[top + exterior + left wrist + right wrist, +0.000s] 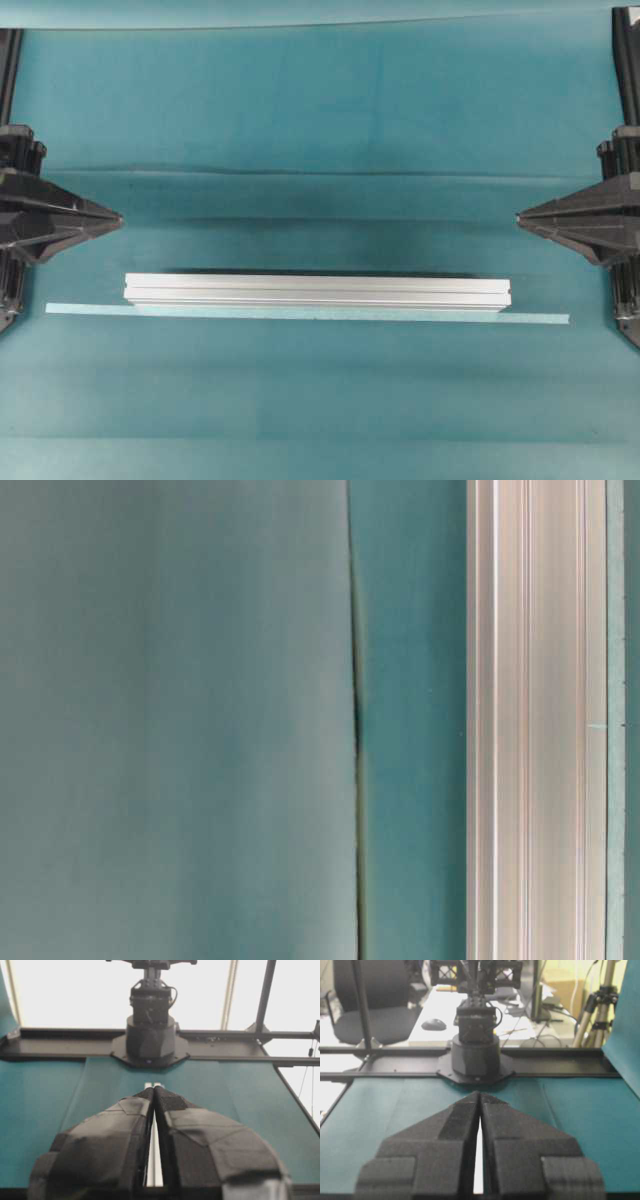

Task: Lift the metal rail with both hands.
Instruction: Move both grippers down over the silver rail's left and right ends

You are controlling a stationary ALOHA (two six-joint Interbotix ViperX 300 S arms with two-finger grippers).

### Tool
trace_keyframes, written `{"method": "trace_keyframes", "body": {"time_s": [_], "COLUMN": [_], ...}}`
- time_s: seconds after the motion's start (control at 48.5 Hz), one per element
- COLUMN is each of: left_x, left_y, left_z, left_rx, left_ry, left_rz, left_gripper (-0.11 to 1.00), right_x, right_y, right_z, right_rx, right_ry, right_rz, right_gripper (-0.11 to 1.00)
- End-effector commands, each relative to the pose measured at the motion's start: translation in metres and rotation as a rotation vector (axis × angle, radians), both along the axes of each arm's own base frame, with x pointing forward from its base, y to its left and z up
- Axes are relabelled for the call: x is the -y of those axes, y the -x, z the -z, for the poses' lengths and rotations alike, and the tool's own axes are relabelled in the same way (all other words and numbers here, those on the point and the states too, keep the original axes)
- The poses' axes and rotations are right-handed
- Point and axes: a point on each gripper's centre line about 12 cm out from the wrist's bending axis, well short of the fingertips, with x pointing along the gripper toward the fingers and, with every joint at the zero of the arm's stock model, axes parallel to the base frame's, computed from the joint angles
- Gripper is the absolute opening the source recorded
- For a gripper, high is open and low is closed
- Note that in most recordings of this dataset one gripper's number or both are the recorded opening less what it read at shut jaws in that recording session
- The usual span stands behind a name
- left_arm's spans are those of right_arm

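One metal rail (317, 290), one pale strip (306, 313), two closed claws, left claw (118, 220), right claw (520, 217)

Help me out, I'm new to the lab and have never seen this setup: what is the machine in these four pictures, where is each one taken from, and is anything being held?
It is a two-armed robot. The overhead view shows the left black gripper with triangular fingers and the right black gripper facing each other across a teal cloth-covered table. Between them lies a long silver grooved metal rail, with a thinner, longer pale-teal flat strip alongside it. The table-level view is a close-up of that rail and cloth. The other two pictures come from cameras on each wrist, looking along the closed fingers toward the opposite arm's base. Both grippers are shut and empty; nothing is held.
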Motion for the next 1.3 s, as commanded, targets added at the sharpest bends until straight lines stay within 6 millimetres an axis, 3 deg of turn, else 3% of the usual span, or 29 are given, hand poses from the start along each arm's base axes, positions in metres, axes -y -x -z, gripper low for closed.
{"method": "trace_keyframes", "body": {"time_s": [0.0,0.062,0.227,0.433,0.742,1.277], "left_x": [0.005,0.005,0.008,0.008,0.0,-0.004], "left_y": [-0.01,-0.015,-0.028,-0.037,-0.045,-0.097], "left_z": [0.001,0.003,0.006,0.005,0.0,0.032], "left_rx": [-0.034,-0.064,-0.13,-0.244,-0.47,-0.89], "left_ry": [0.023,0.047,0.097,0.084,0.1,0.163], "left_rz": [0.026,0.029,0.037,0.032,-0.016,-0.08], "left_gripper": [0.14,0.16,-0.01,-0.01,-0.01,-0.01], "right_x": [0.003,0.005,0.01,0.014,0.013,0.013], "right_y": [-0.005,-0.008,-0.021,-0.042,-0.074,-0.122], "right_z": [0.005,0.011,0.021,0.027,0.05,0.078], "right_rx": [-0.023,-0.064,-0.183,-0.357,-0.686,-1.166], "right_ry": [-0.011,-0.058,-0.165,-0.215,-0.314,-0.321], "right_rz": [0.015,0.025,0.051,0.076,0.104,0.14], "right_gripper": [0.11,0.13,0.02,0.02,0.02,0.02]}}
